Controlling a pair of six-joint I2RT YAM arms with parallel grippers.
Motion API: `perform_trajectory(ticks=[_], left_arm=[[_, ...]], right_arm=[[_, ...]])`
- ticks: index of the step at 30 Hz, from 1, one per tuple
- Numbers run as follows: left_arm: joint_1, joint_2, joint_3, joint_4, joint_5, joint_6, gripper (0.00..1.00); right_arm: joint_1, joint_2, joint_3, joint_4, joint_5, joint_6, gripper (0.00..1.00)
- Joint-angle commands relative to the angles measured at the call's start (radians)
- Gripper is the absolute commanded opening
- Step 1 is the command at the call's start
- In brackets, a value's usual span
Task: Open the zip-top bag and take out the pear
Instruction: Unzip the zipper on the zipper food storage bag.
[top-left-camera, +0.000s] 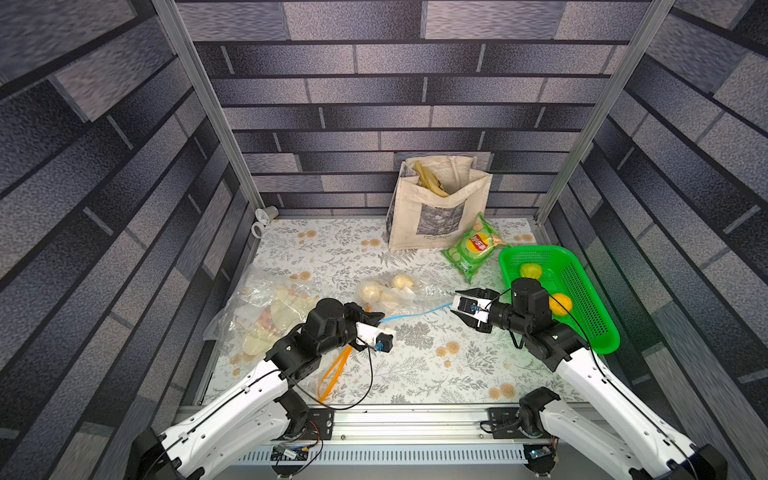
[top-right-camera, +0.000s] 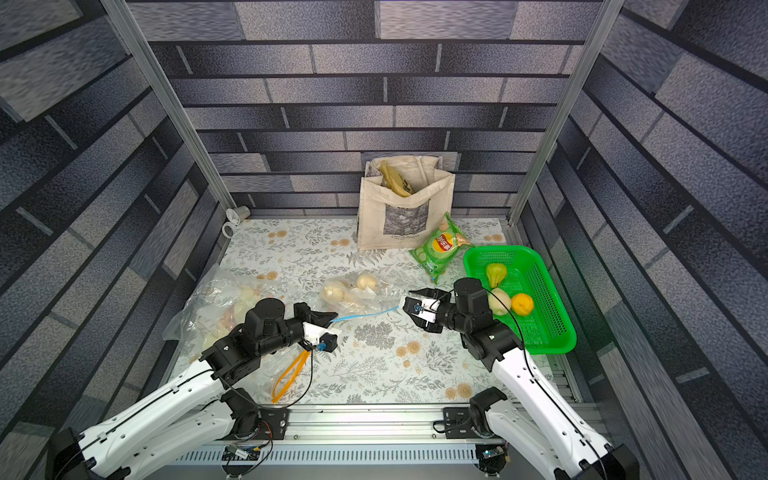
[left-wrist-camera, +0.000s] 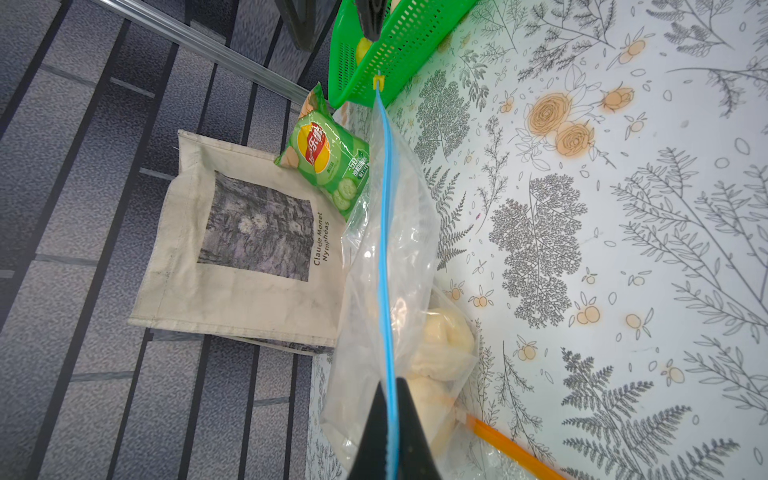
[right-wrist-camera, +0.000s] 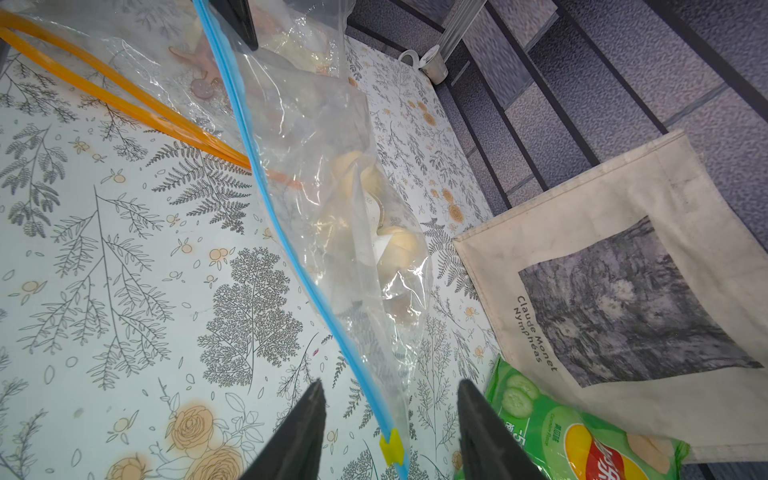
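The clear zip-top bag (top-left-camera: 399, 293) (top-right-camera: 357, 291) lies mid-table with its blue zip strip (top-left-camera: 415, 312) (left-wrist-camera: 386, 232) stretched between my two grippers. The pear (left-wrist-camera: 446, 332) (right-wrist-camera: 401, 245) shows as a pale cream rounded shape among similar pieces inside the bag. My left gripper (top-left-camera: 376, 318) (top-right-camera: 332, 318) (left-wrist-camera: 390, 386) is shut on the strip's left end. My right gripper (top-left-camera: 456, 303) (top-right-camera: 409, 301) (right-wrist-camera: 388, 384) stands open at the other end. Its fingers (right-wrist-camera: 307, 419) straddle the yellow slider (right-wrist-camera: 390, 446) (left-wrist-camera: 377, 82) without touching it.
A green basket (top-left-camera: 582, 291) with fruit sits at the right, behind my right arm. A chip bag (top-left-camera: 473, 247) and a canvas tote (top-left-camera: 436, 216) stand at the back. Another clear bag (top-left-camera: 257, 307) with an orange strip (top-left-camera: 332, 370) lies under my left arm. A cup (top-left-camera: 266, 214) lies in the back left corner.
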Motion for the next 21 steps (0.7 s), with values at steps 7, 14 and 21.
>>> perform_trajectory(ticks=[7, 14, 21], left_arm=[[-0.008, -0.015, -0.012, -0.013, -0.028, 0.053, 0.0], [-0.009, -0.018, -0.008, -0.019, -0.028, 0.038, 0.0], [-0.008, -0.03, -0.008, -0.027, -0.038, 0.019, 0.0]], right_arm=[[0.01, -0.026, -0.044, 0.044, 0.036, 0.175, 0.41], [0.01, -0.025, -0.09, 0.072, 0.177, 0.199, 0.42], [0.011, -0.007, -0.112, 0.083, 0.286, 0.165, 0.37]])
